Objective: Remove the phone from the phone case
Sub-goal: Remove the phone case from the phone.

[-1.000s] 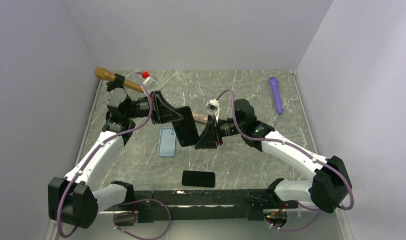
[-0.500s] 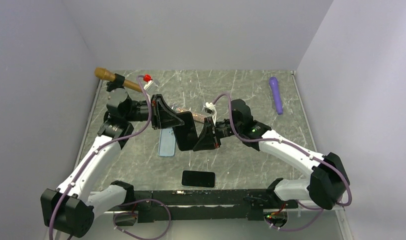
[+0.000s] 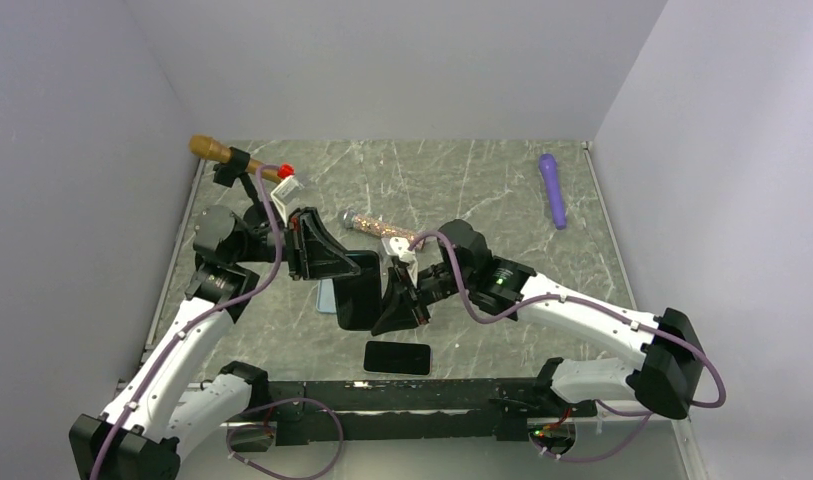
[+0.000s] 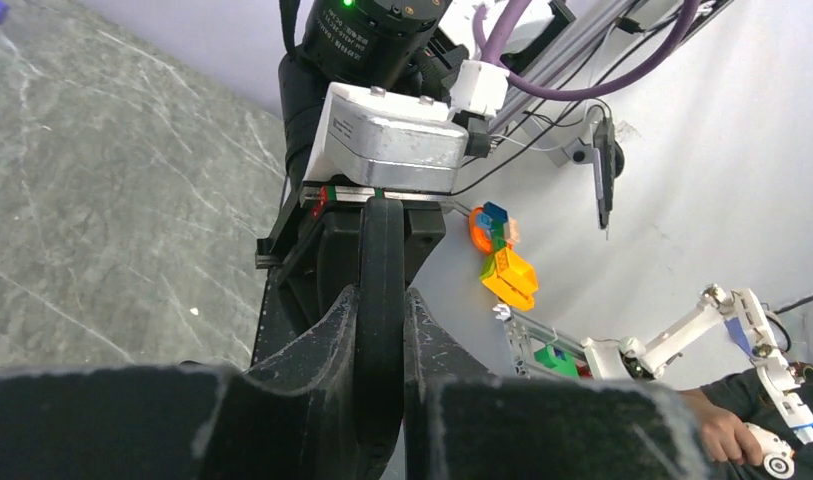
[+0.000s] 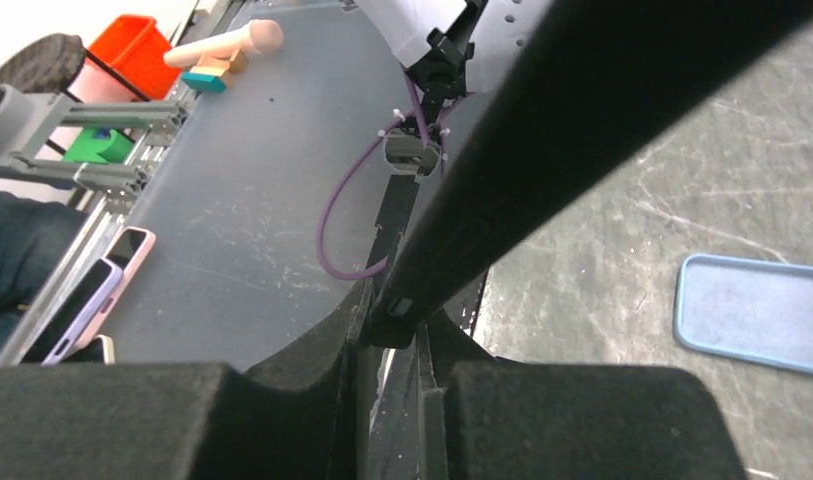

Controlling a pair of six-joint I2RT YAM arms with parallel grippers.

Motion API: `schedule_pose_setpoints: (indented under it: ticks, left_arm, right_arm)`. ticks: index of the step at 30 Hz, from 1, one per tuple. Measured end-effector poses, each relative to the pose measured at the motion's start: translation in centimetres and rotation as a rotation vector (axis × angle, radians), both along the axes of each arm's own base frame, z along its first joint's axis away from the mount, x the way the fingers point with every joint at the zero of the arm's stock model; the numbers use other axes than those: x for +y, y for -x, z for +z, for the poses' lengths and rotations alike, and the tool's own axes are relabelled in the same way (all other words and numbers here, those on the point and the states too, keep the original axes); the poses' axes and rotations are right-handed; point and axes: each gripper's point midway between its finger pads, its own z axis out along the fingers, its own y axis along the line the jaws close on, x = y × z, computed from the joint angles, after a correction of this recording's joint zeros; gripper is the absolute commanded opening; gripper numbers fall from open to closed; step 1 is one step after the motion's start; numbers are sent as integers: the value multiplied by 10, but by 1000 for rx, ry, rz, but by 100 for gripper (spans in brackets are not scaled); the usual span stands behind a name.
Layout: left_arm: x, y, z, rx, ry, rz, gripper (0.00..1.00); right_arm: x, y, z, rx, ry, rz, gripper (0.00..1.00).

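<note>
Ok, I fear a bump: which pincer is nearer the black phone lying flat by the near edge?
Right. The right pincer is just beyond the flat phone; the left pincer is farther back and to its left. Both grip the black slab held between them.

We see a robotics lab: plain walls (image 3: 402,70) box in a marbled surface (image 3: 482,180), with aluminium framing (image 5: 62,118), coloured toy blocks (image 4: 510,272) and a small white robot arm (image 4: 682,330).
</note>
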Motion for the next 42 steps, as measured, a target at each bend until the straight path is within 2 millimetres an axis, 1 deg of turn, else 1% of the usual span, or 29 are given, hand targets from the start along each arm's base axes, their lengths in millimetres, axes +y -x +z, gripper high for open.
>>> schedule_pose_setpoints:
  ticks: [7, 14, 19, 30, 37, 38, 40, 42]
  left_arm:
    - [-3, 15, 6, -6, 13, -40, 0]
    - [-7, 18, 15, -31, 44, -69, 0]
    - [-11, 10, 17, -29, 58, -85, 0]
    - [-23, -12, 9, 39, 56, -125, 0]
    - [-26, -18, 6, 88, 55, -126, 0]
    - [-27, -20, 7, 104, 58, -116, 0]
    - [-28, -26, 6, 187, 57, -90, 0]
    - [-29, -30, 5, 221, 60, -67, 0]
  right_arm:
    - [4, 13, 5, -98, 12, 7, 0]
    - [-1, 15, 16, -182, 49, -10, 0]
    - [-4, 10, 18, -212, 69, -30, 0]
    - [-7, 3, 16, -230, 84, -59, 0]
    - [-6, -1, 13, -262, 98, -63, 0]
    - [-4, -2, 13, -281, 92, -57, 0]
    - [-1, -5, 14, -316, 86, -59, 0]
    - [0, -10, 13, -335, 90, -73, 0]
